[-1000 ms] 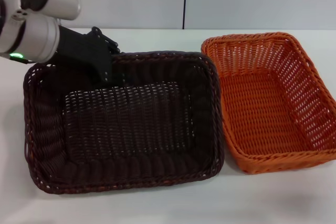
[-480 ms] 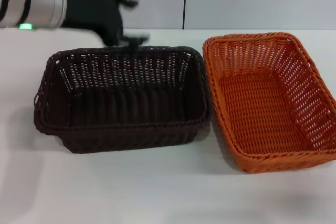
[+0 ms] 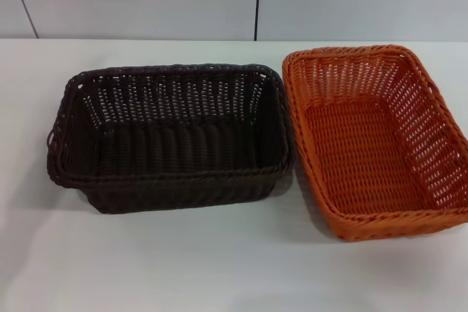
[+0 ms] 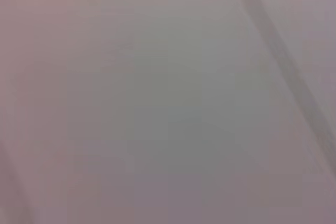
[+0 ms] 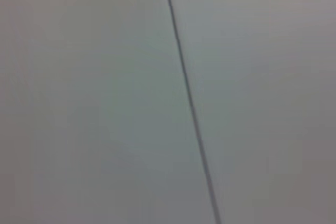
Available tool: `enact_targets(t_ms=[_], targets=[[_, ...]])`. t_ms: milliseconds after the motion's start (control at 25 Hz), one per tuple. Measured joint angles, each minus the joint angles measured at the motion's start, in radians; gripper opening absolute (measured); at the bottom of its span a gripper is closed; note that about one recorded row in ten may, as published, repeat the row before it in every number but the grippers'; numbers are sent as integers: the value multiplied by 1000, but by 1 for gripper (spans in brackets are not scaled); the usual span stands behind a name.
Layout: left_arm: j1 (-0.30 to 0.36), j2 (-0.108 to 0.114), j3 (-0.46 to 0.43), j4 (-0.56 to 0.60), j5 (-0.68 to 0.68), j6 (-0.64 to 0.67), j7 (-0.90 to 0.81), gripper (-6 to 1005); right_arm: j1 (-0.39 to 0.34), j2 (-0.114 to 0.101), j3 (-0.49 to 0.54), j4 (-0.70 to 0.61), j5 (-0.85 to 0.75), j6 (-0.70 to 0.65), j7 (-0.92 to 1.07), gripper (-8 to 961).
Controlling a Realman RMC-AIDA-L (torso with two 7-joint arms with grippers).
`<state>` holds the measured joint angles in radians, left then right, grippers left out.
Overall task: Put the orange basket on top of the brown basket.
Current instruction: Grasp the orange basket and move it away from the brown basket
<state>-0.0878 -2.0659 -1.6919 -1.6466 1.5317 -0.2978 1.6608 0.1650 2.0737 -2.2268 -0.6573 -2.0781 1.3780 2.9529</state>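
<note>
The brown basket (image 3: pixel 172 137) stands upright on the white table at the left centre of the head view. The orange basket (image 3: pixel 376 140) stands upright right beside it on the right, its rim close to or touching the brown basket's right rim. Both baskets are empty. Neither gripper shows in the head view. The left wrist view and the right wrist view show only a plain grey wall panel with a dark seam.
The white table (image 3: pixel 219 268) runs in front of and to the left of the baskets. A grey wall with a dark vertical seam (image 3: pixel 257 1) stands behind the table. The orange basket reaches the right edge of the head view.
The left arm let go of the brown basket's back rim and rose up and left out of view. The brown basket dropped from its tilted, lifted pose onto the table.
</note>
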Motion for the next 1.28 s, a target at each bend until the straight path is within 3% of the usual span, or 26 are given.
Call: enact_targets(t_ms=[160, 360, 440, 480, 520, 560, 600, 680, 720, 760, 800, 840, 920, 1000, 1040, 1080, 1160, 1280], targets=[[92, -3, 77, 36, -120, 283, -4, 790, 51, -8, 9, -30, -27, -60, 0, 741], [76, -1, 138, 41, -55, 448, -9, 789, 113, -19, 15, -29, -39, -123, 0, 740], [76, -1, 138, 41, -55, 448, -9, 789, 123, -20, 16, -29, -39, -139, 0, 740], [64, 0, 181, 39, 9, 551, -19, 788, 125, -20, 16, -29, -39, -144, 0, 740], [64, 0, 181, 39, 9, 551, -19, 788, 126, -20, 16, -29, -39, -147, 0, 740], [26, 3, 364, 130, 364, 982, -224, 788, 130, -23, 16, -37, -39, -157, 0, 740], [18, 2, 424, 211, 545, 1141, -373, 788, 130, -23, 16, -37, -39, -157, 0, 740], [17, 2, 446, 253, 623, 1214, -456, 787, 134, -33, 16, -66, -43, -183, 1, 740], [26, 3, 474, 358, 779, 1334, -729, 787, 134, -43, 16, -93, -52, -218, 1, 740], [29, 3, 477, 410, 820, 1356, -829, 787, 134, -76, 20, -172, -83, -326, 2, 740], [32, 3, 479, 460, 854, 1374, -916, 787, 134, -76, 20, -172, -83, -326, 2, 740], [32, 3, 479, 460, 854, 1374, -916, 787, 134, -95, 23, -225, -95, -390, 2, 740], [21, 0, 474, 640, 861, 1391, -1072, 786, 135, -137, 27, -329, -115, -509, 3, 741], [20, -2, 474, 755, 828, 1397, -1104, 786, 131, -188, 47, -452, -144, -660, 3, 741], [20, -2, 474, 755, 828, 1397, -1104, 786, 130, -204, 64, -508, -166, -738, 3, 741], [27, -1, 476, 833, 797, 1395, -1174, 785, 127, -218, 104, -580, -198, -866, 3, 741], [31, 1, 473, 917, 784, 1395, -1263, 785, 126, -223, 187, -687, -250, -1091, 3, 740], [31, 0, 472, 969, 782, 1398, -1293, 784, 147, -198, 377, -863, -286, -1575, -12, 740]])
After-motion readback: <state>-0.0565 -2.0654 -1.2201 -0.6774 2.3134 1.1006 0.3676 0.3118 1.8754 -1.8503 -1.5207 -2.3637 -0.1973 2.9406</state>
